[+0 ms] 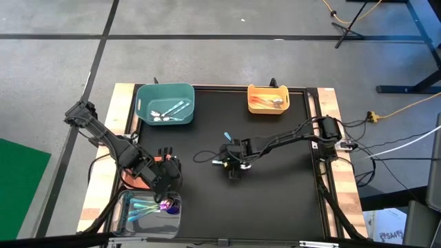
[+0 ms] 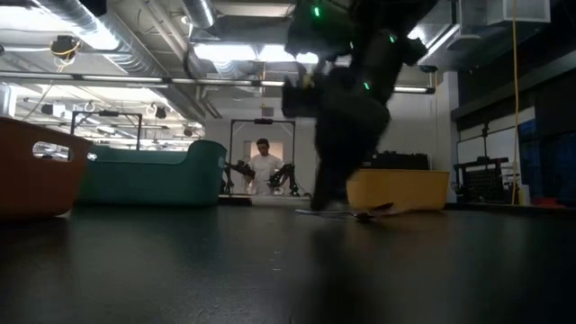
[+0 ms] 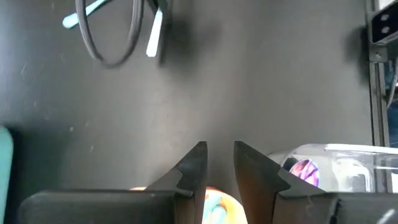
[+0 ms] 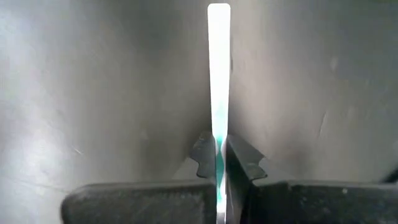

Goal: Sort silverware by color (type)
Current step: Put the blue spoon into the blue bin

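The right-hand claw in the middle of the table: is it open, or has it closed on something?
Shut. The right gripper has both fingers pressed against a thin teal spoon handle that sticks out between them, low over the black mat.

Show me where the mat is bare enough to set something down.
Bare: the mat right of the clear bin, and the strip between the teal bin and yellow bin. Crowded: the centre, where the right end effector grips a spoon.
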You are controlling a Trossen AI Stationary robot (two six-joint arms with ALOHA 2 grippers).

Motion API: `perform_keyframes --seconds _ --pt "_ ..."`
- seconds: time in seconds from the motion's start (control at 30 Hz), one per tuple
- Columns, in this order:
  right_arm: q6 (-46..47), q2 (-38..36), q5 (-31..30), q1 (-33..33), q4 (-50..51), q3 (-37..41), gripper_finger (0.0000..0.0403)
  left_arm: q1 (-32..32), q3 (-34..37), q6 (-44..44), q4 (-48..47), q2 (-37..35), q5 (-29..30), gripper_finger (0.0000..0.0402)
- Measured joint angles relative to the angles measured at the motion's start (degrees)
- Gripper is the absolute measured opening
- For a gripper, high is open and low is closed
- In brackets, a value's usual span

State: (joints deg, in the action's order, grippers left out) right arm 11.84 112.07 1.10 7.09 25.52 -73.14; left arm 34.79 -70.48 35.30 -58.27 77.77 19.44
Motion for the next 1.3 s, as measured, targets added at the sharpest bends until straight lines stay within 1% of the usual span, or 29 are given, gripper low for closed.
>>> perform_keyframes --seconds 0.13,0.23,0.3,0.37,0.5,0.57,0.63,0.73,0.83,0.9,1.0,1.13,1.3 --pt "-0.1 -0.1 -0.1 0.0 0.4 -3.9 0.0001 0.0 -1.9 4.0 -2.9 -0.9 0.3 0.0072" --pt "-1.0 -0.1 -1.7 0.0 -0.5 -7.1 0.0001 0.0 -3.5 7.2 -5.5 -2.4 1.7 0.0072" --pt "-1.7 -0.2 -3.1 0.0 -1.9 -9.2 0.0001 0.0 -4.4 10.9 -8.2 -3.9 3.5 0.0072" --pt "-1.8 -0.2 -4.3 -0.3 -5.3 -11.0 0.0001 0.0 -4.8 15.9 -10.6 -6.0 6.5 0.0072" --pt "-1.3 -0.2 -7.5 -1.1 -17.5 -13.2 0.0001 0.0 -4.8 26.3 -15.4 -10.9 13.2 0.0072" --pt "0.0 -0.2 -9.2 -1.9 -26.0 -13.6 0.0 -0.1 -4.8 30.6 -16.7 -13.1 17.4 0.0072" --pt "1.7 -0.3 -9.6 -2.8 -34.4 -13.6 0.0 -0.5 -4.8 33.2 -16.3 -14.8 22.0 0.0072" --pt "3.8 -0.3 -9.6 -4.1 -43.5 -13.6 0.0 -1.6 -4.8 34.6 -14.5 -16.2 28.2 0.0072" --pt "5.4 -0.3 -9.6 -5.1 -49.0 -13.6 0.0 -3.0 -4.8 34.7 -13.5 -16.1 33.4 0.0072" --pt "6.2 -0.4 -9.6 -5.6 -51.3 -13.6 0.0 -4.0 -4.8 34.7 -13.5 -16.0 36.3 0.0072" --pt "6.4 -0.4 -10.2 -5.9 -52.2 -13.6 0.0 -6.1 -4.8 34.7 -12.3 -15.5 39.8 0.0072" --pt "6.3 -0.4 -11.2 -6.0 -52.5 -13.6 0.0 -8.3 -4.8 34.7 -10.1 -15.5 41.4 0.0073" --pt "6.3 -0.4 -14.1 -6.1 -52.9 -13.6 0.0 -10.1 -4.8 34.3 -7.9 -15.4 41.2 0.0084"
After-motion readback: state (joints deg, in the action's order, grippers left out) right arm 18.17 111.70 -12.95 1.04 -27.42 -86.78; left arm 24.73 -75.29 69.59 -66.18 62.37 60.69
